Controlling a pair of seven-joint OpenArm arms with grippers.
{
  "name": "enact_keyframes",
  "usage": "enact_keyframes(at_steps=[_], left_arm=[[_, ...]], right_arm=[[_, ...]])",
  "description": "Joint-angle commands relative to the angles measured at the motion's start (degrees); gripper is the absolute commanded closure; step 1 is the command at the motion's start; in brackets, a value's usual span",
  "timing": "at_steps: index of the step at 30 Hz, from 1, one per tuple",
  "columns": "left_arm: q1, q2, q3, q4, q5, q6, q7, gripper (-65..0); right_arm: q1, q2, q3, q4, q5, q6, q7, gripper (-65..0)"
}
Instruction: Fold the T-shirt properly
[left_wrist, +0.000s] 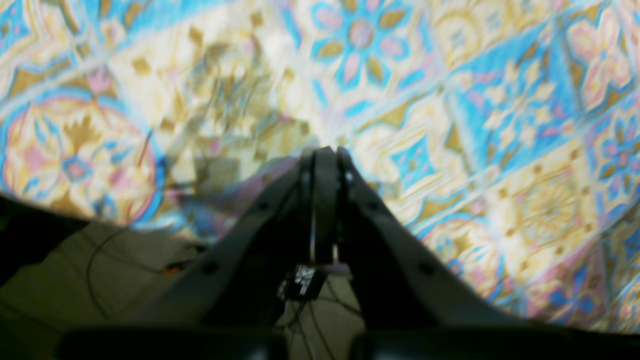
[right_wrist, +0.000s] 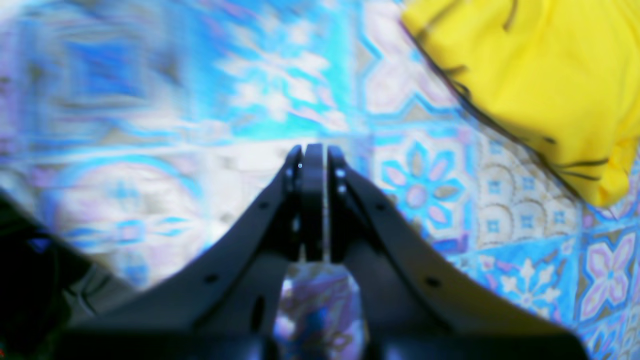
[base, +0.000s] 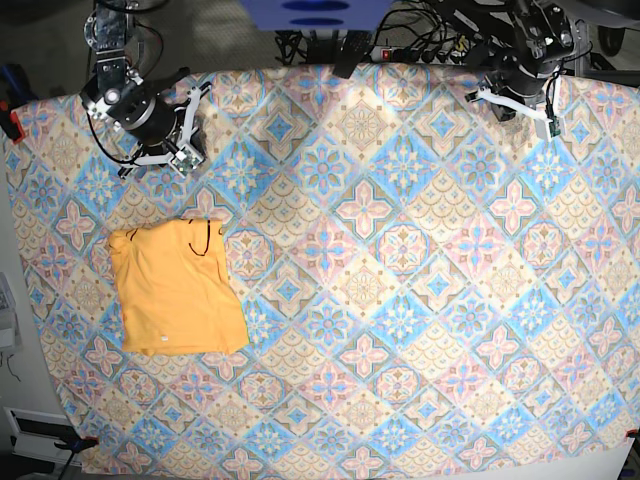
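Robot lab bench — patterned tablecloth (base: 400, 300), cable tangle (base: 420, 35), power strip (base: 385, 52) behind

Soft matt yellow-orange cloth for the T-shirt (base: 176, 288); printed woven-looking fabric for the tablecloth (base: 400, 300); matt black plastic-like fingers (right_wrist: 314, 200)

You have the T-shirt (base: 175, 290) lying folded into a compact, roughly rectangular bundle on the patterned tablecloth (base: 400, 300), near that cloth's left edge in the base view. It is plain yellow-orange with no print. You can see a thin dark trim line curving near its top edge, and a small white speck low on its front. Its edges sit slightly skewed.
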Motion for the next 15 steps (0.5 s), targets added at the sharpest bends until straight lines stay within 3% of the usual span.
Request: enact_keyframes(at_steps=[1, 9, 15], left_arm=[[1.2, -0.2, -0.2, 1.1, -0.4, -0.2, -0.5, 0.0], [7.7, -2.2, -0.2, 1.6, -0.4, -0.2, -0.4, 0.0], [12.7, -3.3, -0.2, 1.3, -0.4, -0.2, -0.7, 0.0]], right_arm=[[-2.2, 0.6, 1.2, 1.2, 0.3, -0.2, 0.5, -1.8], [-12.3, -5.5, 9.9, 1.8, 0.3, -0.2, 0.6, -1.8], [-18.6, -7.2, 12.8, 1.4, 0.3, -0.2, 0.6, -1.8]])
